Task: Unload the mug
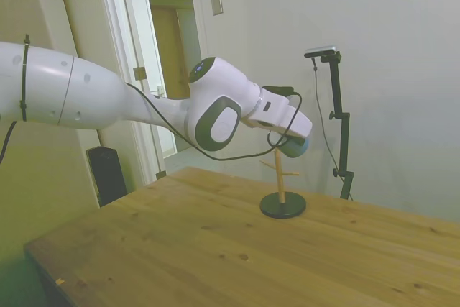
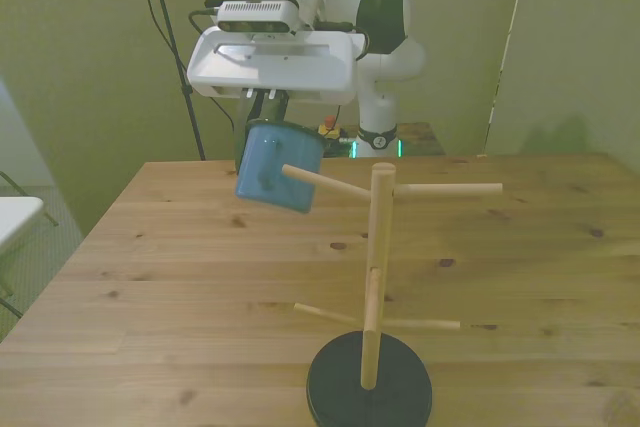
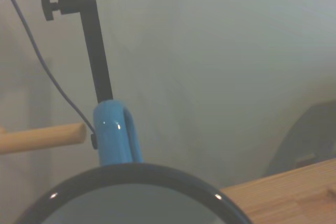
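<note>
I see mug (image 2: 277,167) in air at tip of peg (image 2: 325,183), wrist view shows handle (image 3: 114,135) just off peg end. Tool (image 2: 268,107) clamps mug. Left: set on counter (image 2: 180,287).

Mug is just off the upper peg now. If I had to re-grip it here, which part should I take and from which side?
Take the mug by its rim wall, coming from its open end on the robot's side. It lies tilted with its base toward the peg stand, and the wrist view shows the dark rim facing the wrist and the handle beyond. The pincer sits there already.
</note>
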Tool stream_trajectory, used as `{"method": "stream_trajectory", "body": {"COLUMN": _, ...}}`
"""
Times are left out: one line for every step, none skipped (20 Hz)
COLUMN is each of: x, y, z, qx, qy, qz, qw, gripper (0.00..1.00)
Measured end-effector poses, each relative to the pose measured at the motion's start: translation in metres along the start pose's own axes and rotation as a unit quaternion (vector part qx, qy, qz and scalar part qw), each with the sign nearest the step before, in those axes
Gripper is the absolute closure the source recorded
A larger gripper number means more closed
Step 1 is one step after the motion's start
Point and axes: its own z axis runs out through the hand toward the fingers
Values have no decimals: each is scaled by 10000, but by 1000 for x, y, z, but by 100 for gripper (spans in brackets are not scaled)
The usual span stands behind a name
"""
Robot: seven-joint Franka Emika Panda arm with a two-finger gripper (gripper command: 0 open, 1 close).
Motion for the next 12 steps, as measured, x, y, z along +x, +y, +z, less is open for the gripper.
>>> {"method": "stream_trajectory", "body": {"x": 4, "y": 3, "z": -1, "qx": 12, "qy": 3, "qz": 32, "qw": 10000, "gripper": 100}}
{"method": "stream_trajectory", "body": {"x": 8, "y": 6, "z": -3, "qx": 14, "qy": 2, "qz": 61, "qw": 10000, "gripper": 100}}
{"method": "stream_trajectory", "body": {"x": 11, "y": 8, "z": -4, "qx": 12, "qy": -7, "qz": 88, "qw": 10000, "gripper": 100}}
{"method": "stream_trajectory", "body": {"x": 13, "y": 11, "z": -5, "qx": 5, "qy": -29, "qz": 111, "qw": 9999, "gripper": 100}}
{"method": "stream_trajectory", "body": {"x": 14, "y": 14, "z": -6, "qx": 12, "qy": -69, "qz": 126, "qw": 9999, "gripper": 100}}
{"method": "stream_trajectory", "body": {"x": 11, "y": 19, "z": -8, "qx": 34, "qy": -139, "qz": 135, "qw": 9998, "gripper": 100}}
{"method": "stream_trajectory", "body": {"x": 3, "y": 24, "z": -12, "qx": 72, "qy": -249, "qz": 109, "qw": 9996, "gripper": 100}}
{"method": "stream_trajectory", "body": {"x": -6, "y": 29, "z": -19, "qx": 117, "qy": -363, "qz": 62, "qw": 9993, "gripper": 100}}
{"method": "stream_trajectory", "body": {"x": -17, "y": 34, "z": -29, "qx": 178, "qy": -460, "qz": 12, "qw": 9988, "gripper": 100}}
{"method": "stream_trajectory", "body": {"x": -26, "y": 37, "z": -42, "qx": 249, "qy": -541, "qz": -37, "qw": 9982, "gripper": 100}}
{"method": "stream_trajectory", "body": {"x": -34, "y": 41, "z": -56, "qx": 319, "qy": -606, "qz": -96, "qw": 9976, "gripper": 100}}
{"method": "stream_trajectory", "body": {"x": -43, "y": 46, "z": -70, "qx": 371, "qy": -660, "qz": -150, "qw": 9970, "gripper": 100}}
